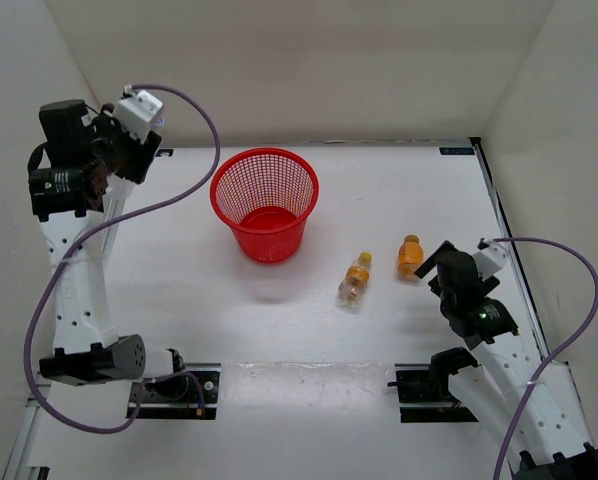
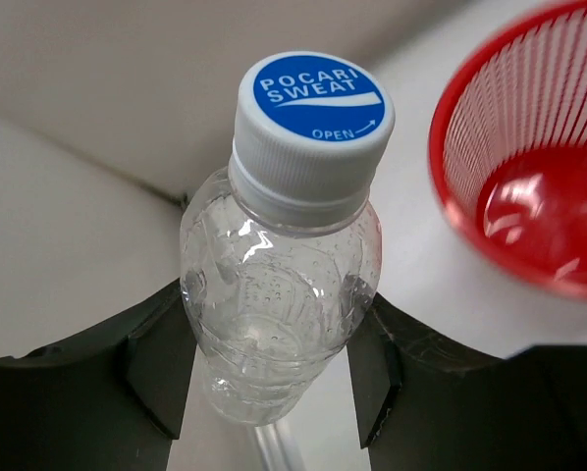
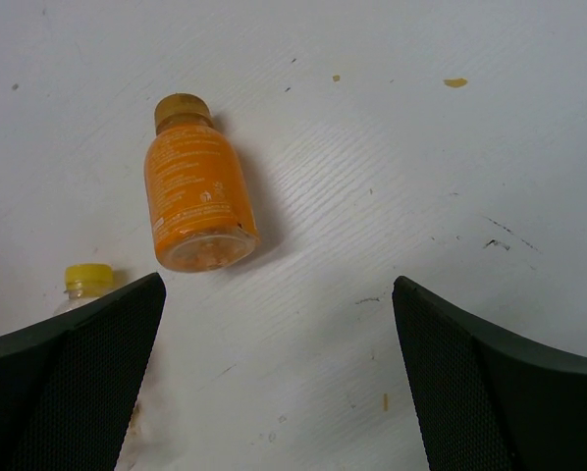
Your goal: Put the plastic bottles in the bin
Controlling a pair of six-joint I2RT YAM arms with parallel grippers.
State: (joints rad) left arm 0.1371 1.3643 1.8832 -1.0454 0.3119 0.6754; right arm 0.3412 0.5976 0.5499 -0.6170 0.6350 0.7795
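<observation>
bin (image 1: 229, 215): round red mesh, tapering to a solid base; upright, mouth up; left of the two lying bottles
orange bottle (image 3: 197, 191): orange-labelled, orange cap; on its side, cap toward the far edge
yellow-cap bottle (image 1: 355, 280): clear body; on its side, just left of the orange one, apart from it
clear bottle (image 2: 279, 294): white cap, blue "POCARI SWEAT" top; pinched in the left gripper (image 2: 274, 378), left of the bin
</observation>
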